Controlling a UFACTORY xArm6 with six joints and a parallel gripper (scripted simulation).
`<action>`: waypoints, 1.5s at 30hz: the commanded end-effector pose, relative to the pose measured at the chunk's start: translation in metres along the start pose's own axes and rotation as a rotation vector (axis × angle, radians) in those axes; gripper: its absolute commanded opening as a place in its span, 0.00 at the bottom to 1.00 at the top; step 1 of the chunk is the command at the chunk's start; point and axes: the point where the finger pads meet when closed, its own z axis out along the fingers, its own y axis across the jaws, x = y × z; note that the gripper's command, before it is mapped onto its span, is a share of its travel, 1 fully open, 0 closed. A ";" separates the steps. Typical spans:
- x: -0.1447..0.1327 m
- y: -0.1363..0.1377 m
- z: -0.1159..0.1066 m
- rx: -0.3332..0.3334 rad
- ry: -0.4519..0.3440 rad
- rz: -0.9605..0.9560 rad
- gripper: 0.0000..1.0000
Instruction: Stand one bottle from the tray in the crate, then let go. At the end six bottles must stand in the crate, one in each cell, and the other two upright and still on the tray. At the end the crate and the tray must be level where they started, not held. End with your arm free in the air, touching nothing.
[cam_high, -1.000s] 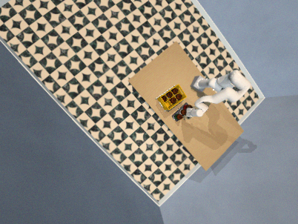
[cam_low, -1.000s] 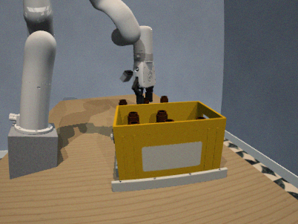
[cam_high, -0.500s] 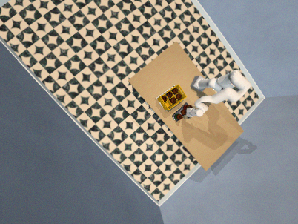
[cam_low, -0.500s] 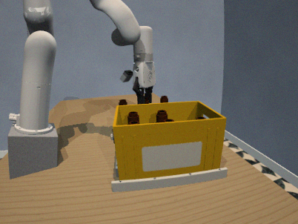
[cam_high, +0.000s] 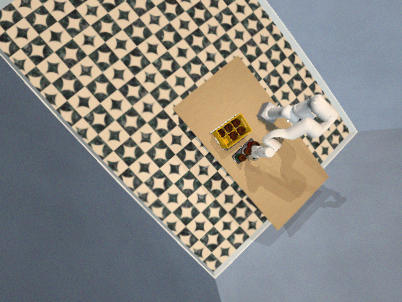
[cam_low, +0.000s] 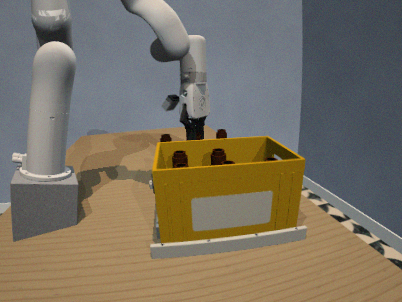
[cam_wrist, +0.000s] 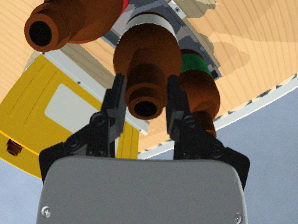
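My gripper (cam_wrist: 146, 87) is shut on the neck of a brown bottle with a white label (cam_wrist: 148, 63) that stands on the grey tray (cam_wrist: 153, 3). A brown bottle with a red label (cam_wrist: 80, 6) stands to its left and one with a green label (cam_wrist: 198, 90) to its right. The yellow crate (cam_low: 227, 187) stands in front of the tray in the exterior view, with several brown bottles (cam_low: 200, 157) in its cells. The gripper (cam_low: 193, 129) hangs just behind the crate's back wall. From above, the crate (cam_high: 231, 131) and the tray (cam_high: 245, 151) lie side by side.
The arm's grey base block (cam_low: 44, 202) stands to the left of the crate. A white ledge (cam_low: 230, 241) runs along the crate's front foot. The wooden table's edge (cam_low: 350, 210) is to the right, with checkered floor beyond.
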 end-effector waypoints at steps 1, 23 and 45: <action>-0.001 0.001 -0.001 -0.003 -0.002 0.000 0.00; -0.001 0.001 -0.001 -0.003 -0.002 0.000 0.00; 0.000 0.001 -0.005 -0.003 -0.002 0.000 0.00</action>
